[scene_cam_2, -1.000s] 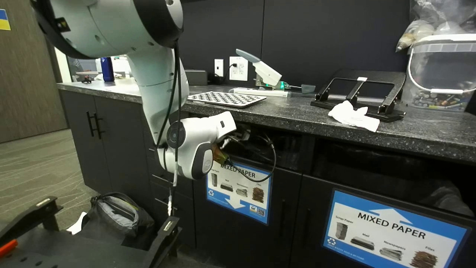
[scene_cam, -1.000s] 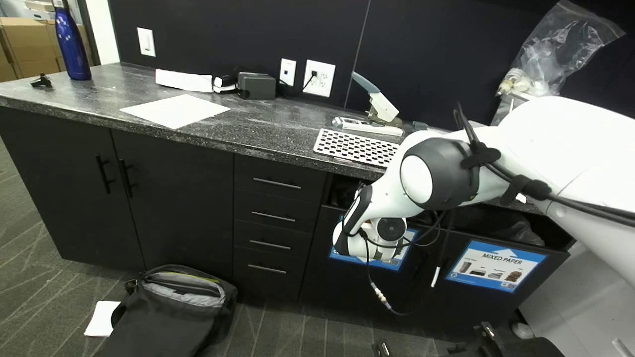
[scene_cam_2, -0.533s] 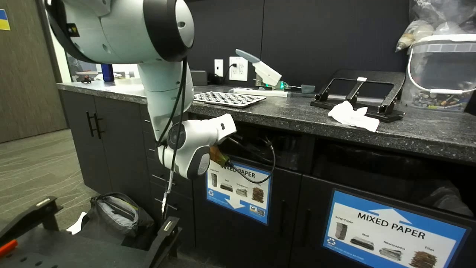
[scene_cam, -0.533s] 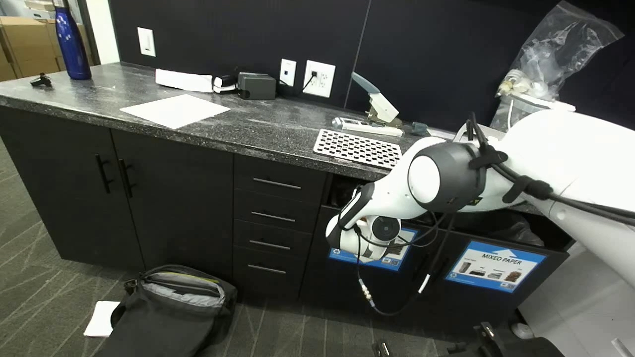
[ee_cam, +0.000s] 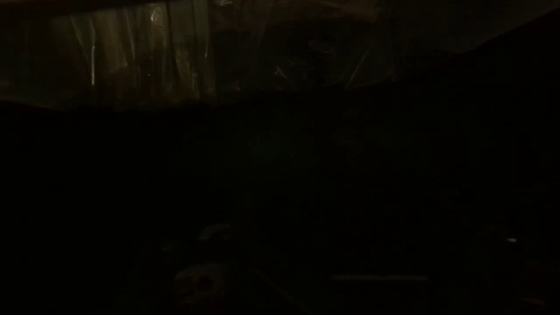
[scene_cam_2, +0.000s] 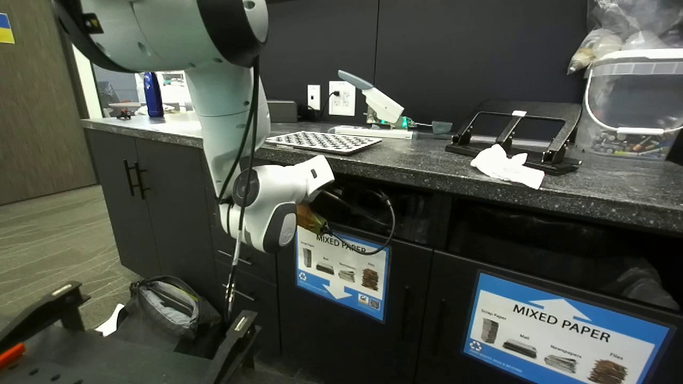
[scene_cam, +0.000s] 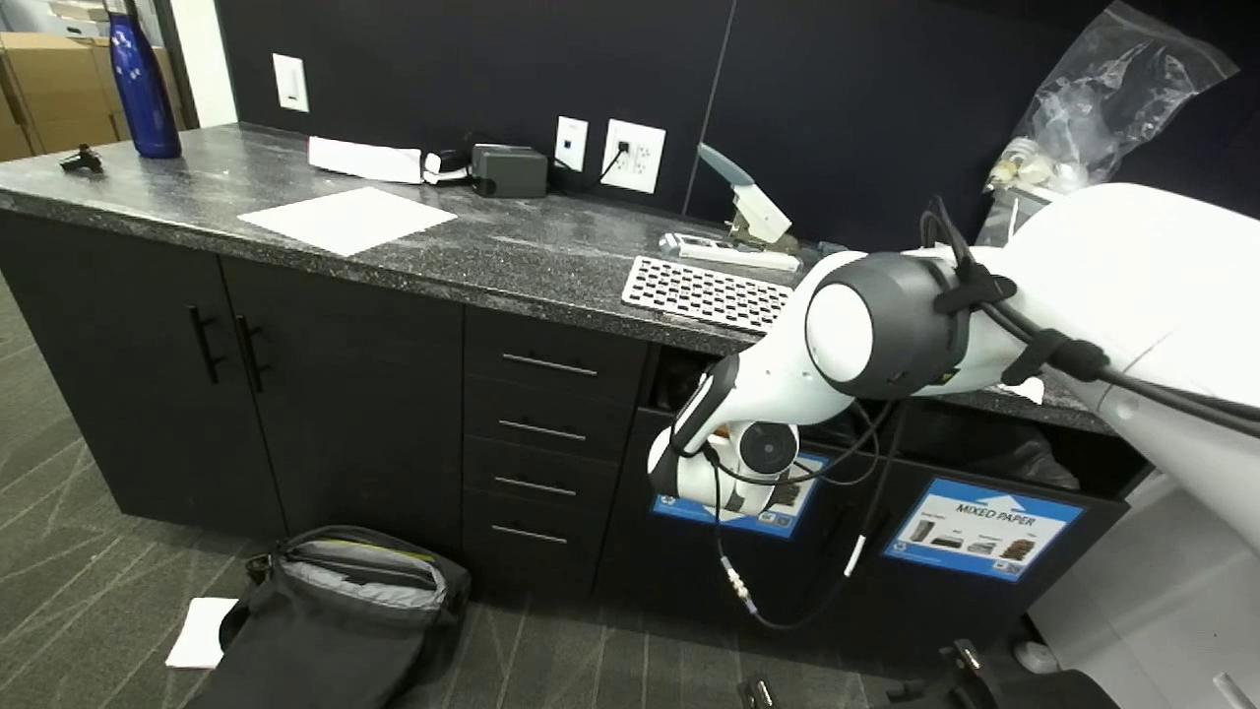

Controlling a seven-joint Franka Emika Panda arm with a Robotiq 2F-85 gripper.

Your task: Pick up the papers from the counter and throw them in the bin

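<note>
One crumpled white paper wad [scene_cam_2: 506, 166] lies near the dark speckled surface's [scene_cam_2: 419, 157] front edge. Darkness hides my gripper; I cannot tell if it's clenched.

Crumpled white paper [scene_cam_2: 507, 166] on speckled counter [scene_cam_2: 416, 161]

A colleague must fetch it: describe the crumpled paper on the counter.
In an exterior view, follow the dark counter to the clear bucket on the right. Left of it stands a black, open-framed device, the crumpled paper at its front. Bright white, wrinkled folds set it apart from the black device.
</note>
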